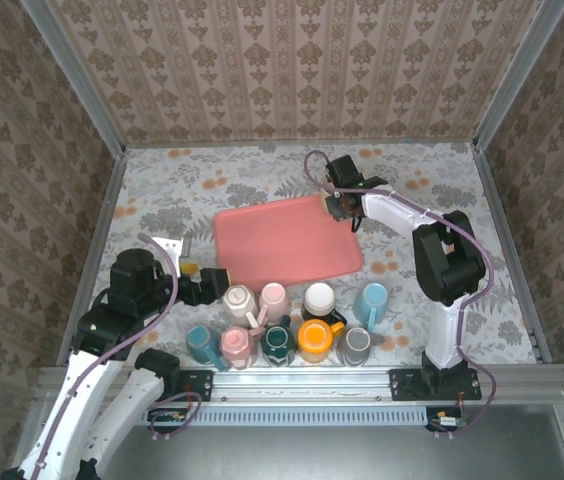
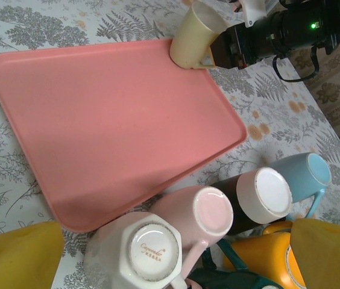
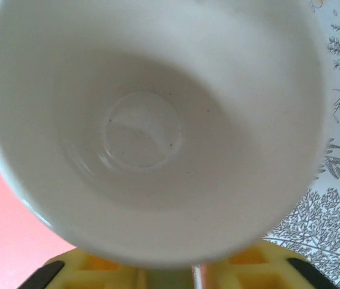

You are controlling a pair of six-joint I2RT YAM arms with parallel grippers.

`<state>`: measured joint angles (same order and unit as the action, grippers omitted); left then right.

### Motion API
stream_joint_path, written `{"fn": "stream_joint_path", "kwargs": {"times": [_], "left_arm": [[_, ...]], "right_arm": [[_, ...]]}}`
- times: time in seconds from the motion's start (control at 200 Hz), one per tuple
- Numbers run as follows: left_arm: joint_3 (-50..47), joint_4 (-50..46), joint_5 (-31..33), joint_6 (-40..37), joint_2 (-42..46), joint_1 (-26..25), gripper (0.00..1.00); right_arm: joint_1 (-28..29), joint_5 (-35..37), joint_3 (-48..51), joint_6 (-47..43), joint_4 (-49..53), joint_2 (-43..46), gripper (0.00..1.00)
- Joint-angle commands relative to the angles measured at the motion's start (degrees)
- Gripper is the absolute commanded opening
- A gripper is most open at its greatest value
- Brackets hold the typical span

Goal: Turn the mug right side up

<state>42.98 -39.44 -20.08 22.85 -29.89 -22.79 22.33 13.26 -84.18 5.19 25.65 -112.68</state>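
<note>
My right fingers [image 1: 338,205] sit against the cream mug [image 2: 197,35], which leans mouth-up at the pink tray's [image 2: 97,120] one o'clock corner; I cannot tell whether they grip it. My left fingers [image 1: 212,284] gape wide and empty at the tray's eight o'clock.

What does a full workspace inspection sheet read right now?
Surface: floral table, carrying a pink tray.
Job's things: cream mug tilted at the tray's far right corner.
Clutter: mug cluster near the arm bases, several upside down.
Grippers: left end effector open beside the cluster; right end effector at the cream mug's handle, grip unclear.
Cables: purple cables loop along both arms.
Surroundings: patterned walls.
</note>
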Motion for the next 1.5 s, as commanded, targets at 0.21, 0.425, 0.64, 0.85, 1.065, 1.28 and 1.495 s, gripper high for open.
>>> {"fn": "stream_joint_path", "kwargs": {"times": [0.21, 0.425, 0.64, 0.85, 1.065, 1.28, 1.495], "left_arm": [[-0.6, 1.1, 0.3, -0.4, -0.5, 0.1, 0.99], [-0.2, -0.2, 2.0, 0.0, -1.4, -0.3, 0.98], [2.9, -2.4, 0.7, -1.2, -5.9, -0.8, 0.99], [12.5, -9.1, 26.4, -4.0, -18.7, -23.7, 0.97], [20.7, -11.0, 35.1, -4.5, -38.5, -37.0, 1.0], [22.6, -6.2, 30.2, -6.9, -47.6, -35.8, 1.0], [22.3, -2.3, 25.4, -6.4, -53.4, -34.1, 1.0]], "right_arm": [[-0.3, -2.4, 0.9, 1.1, -2.1, 2.4, 0.55], [-0.1, -1.7, 5.9, 3.8, -2.8, 12.2, 0.57], [3.4, 0.2, 10.9, 9.6, 1.6, 25.6, 0.55], [8.3, -1.7, 19.5, 13.8, 2.7, 43.0, 0.55], [9.0, -3.1, 25.3, 16.4, 6.8, 57.3, 0.55], [9.1, -5.3, 28.5, 16.6, 10.3, 65.5, 0.55], [9.1, -5.5, 31.0, 15.8, 12.7, 70.7, 0.58]]}}
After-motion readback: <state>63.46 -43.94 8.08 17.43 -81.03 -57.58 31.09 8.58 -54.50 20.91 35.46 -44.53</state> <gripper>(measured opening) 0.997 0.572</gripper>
